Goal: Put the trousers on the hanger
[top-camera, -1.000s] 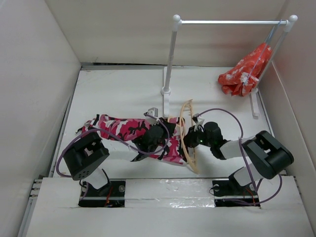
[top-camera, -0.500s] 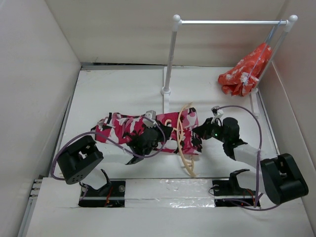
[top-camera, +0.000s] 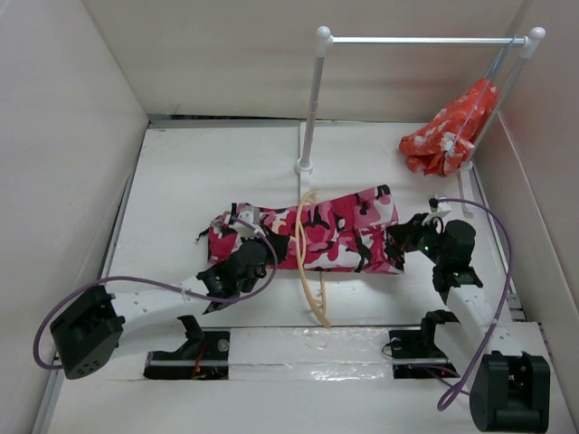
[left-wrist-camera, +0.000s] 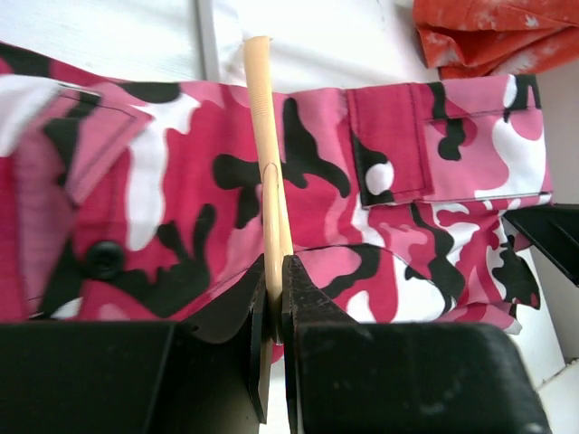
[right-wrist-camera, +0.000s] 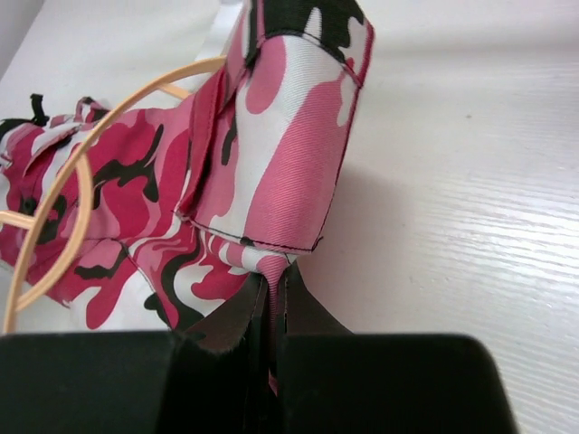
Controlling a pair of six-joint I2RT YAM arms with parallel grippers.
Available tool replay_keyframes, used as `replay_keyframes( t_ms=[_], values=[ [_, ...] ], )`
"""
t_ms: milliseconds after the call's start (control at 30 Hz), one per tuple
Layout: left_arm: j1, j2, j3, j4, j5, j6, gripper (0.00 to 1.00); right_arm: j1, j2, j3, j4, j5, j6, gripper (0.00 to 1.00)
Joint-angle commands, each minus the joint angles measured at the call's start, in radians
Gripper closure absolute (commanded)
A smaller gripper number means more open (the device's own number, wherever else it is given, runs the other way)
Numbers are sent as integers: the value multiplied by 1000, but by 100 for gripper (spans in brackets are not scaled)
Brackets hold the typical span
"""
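Left gripper (left-wrist-camera: 275, 271) is clenched on the hanger (left-wrist-camera: 268, 154), and my right gripper (right-wrist-camera: 271, 282) pinches an edge of the trousers (top-camera: 348, 231). I see the trousers held up over the bench (top-camera: 199, 172) with the hanger looped around them. An orange-red cloth (top-camera: 448, 127) hangs from the rack (top-camera: 312, 99) behind.

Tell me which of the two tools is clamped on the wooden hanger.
The left tool: its jaws pinch the tan hanger, which lies across the camouflage trousers. The right tool is shut on the trousers' edge instead.
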Motion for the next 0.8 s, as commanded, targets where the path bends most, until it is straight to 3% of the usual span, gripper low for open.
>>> replay_keyframes(
  t_ms=[0, 133, 367, 500, 767],
  values=[
    [13, -99, -9, -160, -84, 92, 100, -27, -39, -4, 9, 35, -26, 100],
    [24, -155, -3, -153, -87, 117, 100, -27, -14, -9, -4, 21, -35, 100],
    [33, -50, 101, -134, -87, 170, 100, -36, 16, -41, 12, 48, -35, 100],
    [33, -57, 130, -155, -127, 195, 100, -61, 6, -52, 5, 32, -41, 100],
    [33, -57, 189, -101, -65, 209, 100, -70, 38, -51, 8, 18, -43, 100]
  ],
)
